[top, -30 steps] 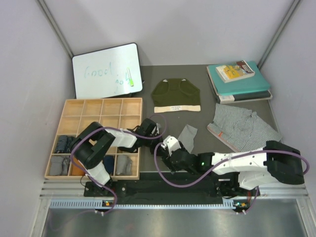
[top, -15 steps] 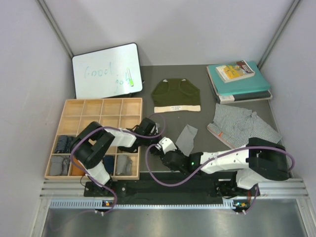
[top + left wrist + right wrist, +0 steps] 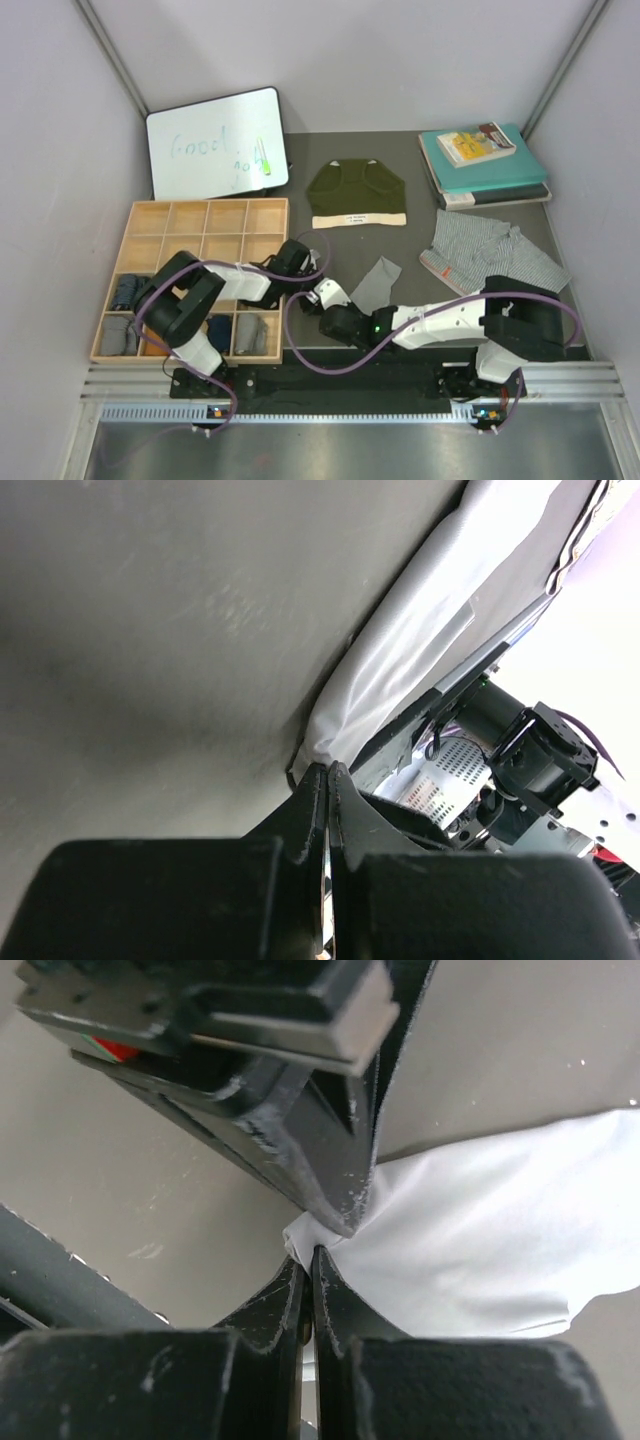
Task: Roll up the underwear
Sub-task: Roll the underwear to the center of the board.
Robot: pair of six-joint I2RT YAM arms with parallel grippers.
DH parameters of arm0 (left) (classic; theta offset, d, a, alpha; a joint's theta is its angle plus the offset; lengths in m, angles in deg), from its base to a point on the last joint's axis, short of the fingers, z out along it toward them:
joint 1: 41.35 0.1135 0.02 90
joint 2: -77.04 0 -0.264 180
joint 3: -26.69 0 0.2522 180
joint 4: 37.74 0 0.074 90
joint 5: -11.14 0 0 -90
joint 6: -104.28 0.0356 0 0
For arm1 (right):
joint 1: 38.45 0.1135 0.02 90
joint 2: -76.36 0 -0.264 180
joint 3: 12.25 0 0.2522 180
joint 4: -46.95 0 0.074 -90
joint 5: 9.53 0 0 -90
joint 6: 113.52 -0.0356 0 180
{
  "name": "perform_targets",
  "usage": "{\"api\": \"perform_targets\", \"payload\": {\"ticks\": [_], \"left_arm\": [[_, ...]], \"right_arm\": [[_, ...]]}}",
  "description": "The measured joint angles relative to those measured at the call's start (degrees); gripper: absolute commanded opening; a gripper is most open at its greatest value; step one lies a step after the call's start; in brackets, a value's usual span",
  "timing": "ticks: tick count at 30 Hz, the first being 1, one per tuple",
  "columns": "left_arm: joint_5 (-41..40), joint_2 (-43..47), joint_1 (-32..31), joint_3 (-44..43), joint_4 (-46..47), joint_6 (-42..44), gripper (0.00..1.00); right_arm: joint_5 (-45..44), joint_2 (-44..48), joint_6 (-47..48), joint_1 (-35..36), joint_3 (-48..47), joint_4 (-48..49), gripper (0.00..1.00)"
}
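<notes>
The light grey underwear (image 3: 378, 282) lies on the dark mat near the front, with its left corner drawn to a point. My left gripper (image 3: 327, 770) is shut on that corner, the pale cloth (image 3: 430, 630) running away from its tips. My right gripper (image 3: 313, 1252) is shut on the same corner of the cloth (image 3: 480, 1240) from below, right under the left fingers (image 3: 320, 1160). In the top view both grippers meet at the cloth's left end, left gripper (image 3: 312, 274) and right gripper (image 3: 324, 290). The olive green underwear (image 3: 357, 192) lies flat farther back. The patterned underwear (image 3: 490, 255) lies crumpled at the right.
A wooden compartment tray (image 3: 205, 218) stands at the left with rolled items in its front cells. A whiteboard (image 3: 217, 142) leans at the back left. Teal books (image 3: 485, 165) are stacked at the back right. The right arm (image 3: 450, 320) stretches along the mat's front edge.
My right gripper has come down onto the grey cloth's corner and gone from open to shut there. The left gripper has stayed shut at that corner. The cloth has shifted slightly toward the front.
</notes>
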Motion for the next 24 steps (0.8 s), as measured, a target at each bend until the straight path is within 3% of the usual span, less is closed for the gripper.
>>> {"api": "perform_targets", "payload": {"ticks": [2, 7, 13, 24], "left_arm": [[0.0, 0.8, 0.3, 0.9, 0.3, -0.1, 0.22], [0.0, 4.7, 2.9, 4.3, 1.7, 0.2, 0.46], [-4.9, 12.3, 4.4, 6.0, 1.9, 2.9, 0.52], [-10.2, 17.3, 2.8, 8.4, 7.1, 15.0, 0.50]], "right_arm": [[0.9, 0.1, 0.6, -0.4, 0.0, 0.1, 0.00], [9.3, 3.0, 2.3, -3.6, 0.6, 0.4, 0.00], [24.4, 9.2, 3.9, -13.9, 3.0, 1.2, 0.00], [48.4, 6.3, 7.1, -29.2, 3.1, 0.9, 0.00]]}}
